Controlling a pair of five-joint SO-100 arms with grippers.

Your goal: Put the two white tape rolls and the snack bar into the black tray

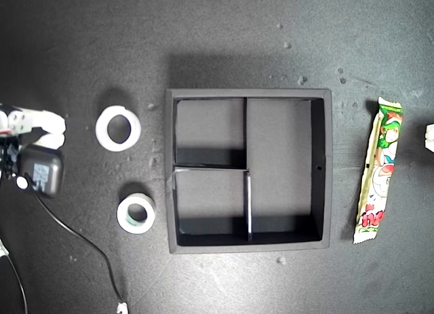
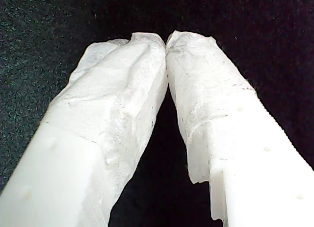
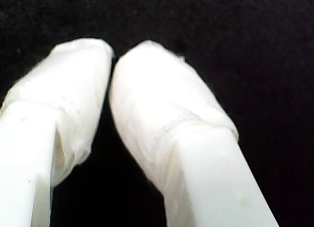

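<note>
Both grippers are closed on nothing: in the first wrist view my first gripper (image 2: 166, 40) has its taped tips pressed together over bare dark mat, and in the second wrist view my second gripper (image 3: 112, 53) has its padded tips touching or all but touching, also with nothing between them. Neither wrist view shows a task item, so I cannot say which of the two arms seen at the edges of the exterior view is which.

Nothing is loaded yet. The tray (image 1: 324, 168) sits mid-frame in the exterior view, all three compartments bare: two small ones toward that view's left, one above the other, and the long one toward its right. That layout suggests a home for each item, one small cell per roll and the long cell for the bar.

The plain roll (image 1: 119, 128) and the green-rimmed roll (image 1: 136, 213) lie flat, hollow up, just outside the tray's left wall in the exterior view, each roughly level with a small cell. Flat like this, a rim can probably be pinched between one finger inside the hole and one outside. The bar (image 1: 380, 170) lies beside the tray's right wall, roughly parallel with the long cell, so a short sideways carry should do.

An arm (image 1: 30, 151) waits at the exterior view's left edge near the rolls, its cable (image 1: 74, 236) trailing across the mat (image 1: 224, 36); a white sliver (image 1: 430, 138) shows at the right edge by the bar.
</note>
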